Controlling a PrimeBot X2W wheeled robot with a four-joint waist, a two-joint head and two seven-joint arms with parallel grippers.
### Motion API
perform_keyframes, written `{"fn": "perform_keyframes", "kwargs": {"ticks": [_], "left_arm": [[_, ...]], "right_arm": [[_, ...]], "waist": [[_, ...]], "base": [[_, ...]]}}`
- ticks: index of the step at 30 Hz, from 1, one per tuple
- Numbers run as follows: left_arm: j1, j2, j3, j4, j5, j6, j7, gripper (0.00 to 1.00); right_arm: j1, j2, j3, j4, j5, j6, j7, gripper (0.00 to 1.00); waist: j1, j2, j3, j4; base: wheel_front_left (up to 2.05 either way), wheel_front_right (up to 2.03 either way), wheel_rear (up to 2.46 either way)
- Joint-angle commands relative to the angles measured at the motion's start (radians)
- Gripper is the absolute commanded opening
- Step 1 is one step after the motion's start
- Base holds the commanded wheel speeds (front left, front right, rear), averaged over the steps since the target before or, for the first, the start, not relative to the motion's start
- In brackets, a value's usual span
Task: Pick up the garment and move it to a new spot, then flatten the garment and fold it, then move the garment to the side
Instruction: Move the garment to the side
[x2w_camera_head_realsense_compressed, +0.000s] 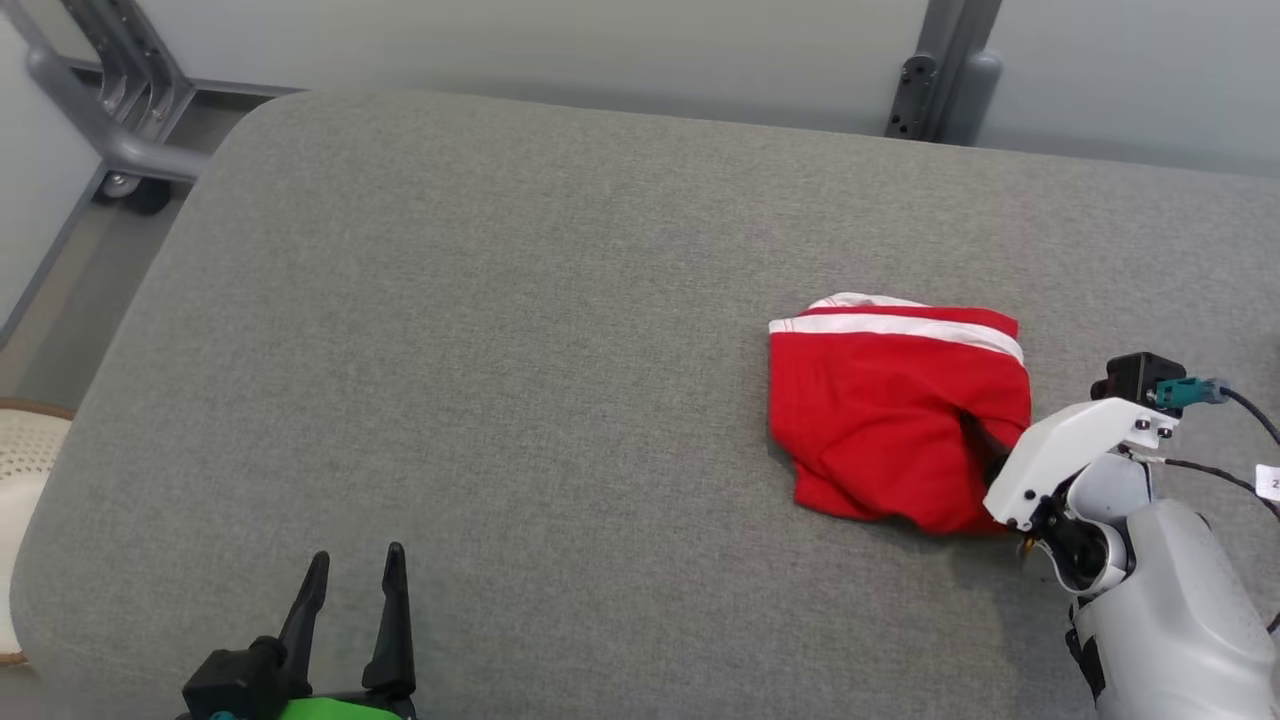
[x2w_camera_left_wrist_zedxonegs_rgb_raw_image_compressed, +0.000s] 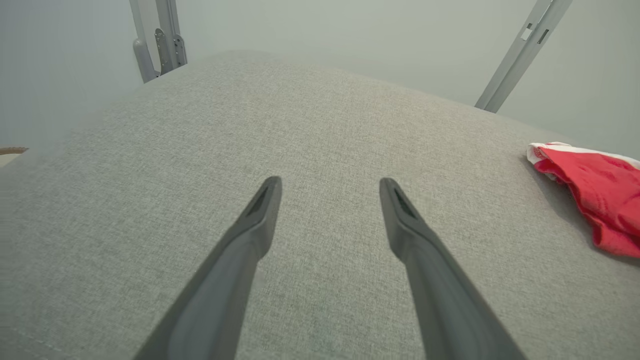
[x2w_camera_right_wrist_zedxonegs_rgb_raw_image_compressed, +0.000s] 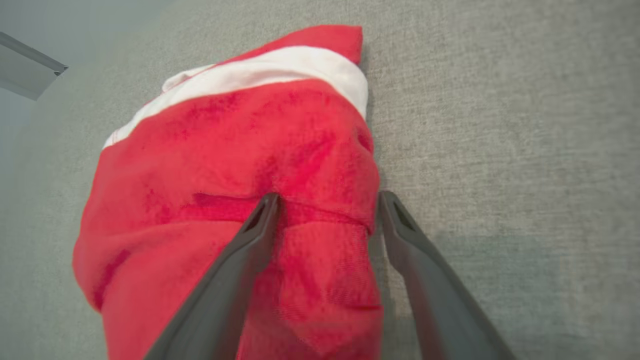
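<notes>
A red garment (x2w_camera_head_realsense_compressed: 885, 420) with a white band lies bunched on the right part of the grey cushion (x2w_camera_head_realsense_compressed: 500, 350); it also shows at the right edge of the left wrist view (x2w_camera_left_wrist_zedxonegs_rgb_raw_image_compressed: 602, 195). My right gripper (x2w_camera_right_wrist_zedxonegs_rgb_raw_image_compressed: 327, 205) is open, its two fingers straddling the right edge of the garment (x2w_camera_right_wrist_zedxonegs_rgb_raw_image_compressed: 240, 165), one finger on the cloth and one beside it. In the head view that gripper (x2w_camera_head_realsense_compressed: 985, 450) reaches into the garment's lower right corner. My left gripper (x2w_camera_head_realsense_compressed: 355, 570) rests open at the lower left, far from the garment, over bare cushion (x2w_camera_left_wrist_zedxonegs_rgb_raw_image_compressed: 330, 187).
Grey metal frame posts (x2w_camera_head_realsense_compressed: 120, 110) stand behind the cushion's far left corner and at the back right (x2w_camera_head_realsense_compressed: 935, 70). A pale woven object (x2w_camera_head_realsense_compressed: 25, 450) sits beyond the cushion's left edge. A cable (x2w_camera_head_realsense_compressed: 1240, 440) trails off my right wrist.
</notes>
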Motion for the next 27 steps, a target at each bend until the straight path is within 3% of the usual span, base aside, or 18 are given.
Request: {"fn": "perform_keyframes", "kwargs": {"ticks": [1, 2, 3, 6, 10, 13, 19, 27], "left_arm": [[-0.012, 0.001, 0.003, 0.001, -0.005, -0.002, -0.002, 1.0], [-0.008, 0.001, 0.005, 0.0, -0.006, -0.002, -0.002, 1.0], [-0.001, 0.001, 0.011, -0.001, -0.007, -0.002, -0.002, 1.0], [0.02, 0.001, 0.022, -0.007, -0.005, 0.003, -0.002, 1.0], [0.036, 0.001, 0.038, -0.024, 0.003, 0.004, -0.002, 1.0], [0.023, 0.001, 0.037, -0.036, 0.014, 0.001, -0.002, 1.0], [-0.041, 0.004, 0.041, -0.061, 0.041, -0.003, -0.002, 1.0], [-0.103, 0.041, -0.001, -0.072, 0.012, -0.004, -0.002, 1.0]], "right_arm": [[-0.019, 0.005, 0.001, 0.013, 0.016, 0.0, -0.013, 0.88], [-0.021, 0.009, 0.003, 0.02, 0.03, 0.0, -0.03, 0.88], [-0.02, 0.012, 0.005, 0.022, 0.046, 0.0, -0.049, 0.0], [-0.008, 0.019, 0.033, 0.007, 0.095, 0.0, -0.094, 0.0], [0.018, 0.018, 0.105, -0.058, 0.139, 0.0, -0.103, 0.0], [0.021, -0.028, 0.132, -0.131, 0.138, 0.0, -0.084, 0.0], [-0.018, -0.122, 0.118, -0.314, 0.105, 0.0, 0.041, 0.0], [-0.057, -0.209, -0.023, -0.493, 0.021, 0.0, 0.298, 0.0]], "waist": [[0.0, 0.0, 0.019, 0.036], [0.0, 0.0, 0.016, 0.034], [0.0, 0.0, 0.011, 0.028], [0.0, 0.0, -0.004, -0.015], [0.0, 0.0, -0.01, -0.12], [0.0, 0.0, 0.009, -0.199], [0.0, 0.0, 0.109, -0.311], [0.0, 0.0, 0.225, -0.336]], "base": [[0.0, 0.0, 0.0], [0.0, 0.0, 0.0], [0.0, 0.0, 0.0], [0.0, 0.0, 0.0], [0.0, 0.0, 0.0], [0.0, 0.0, 0.0], [0.0, 0.0, 0.0], [0.0, 0.0, 0.0]]}}
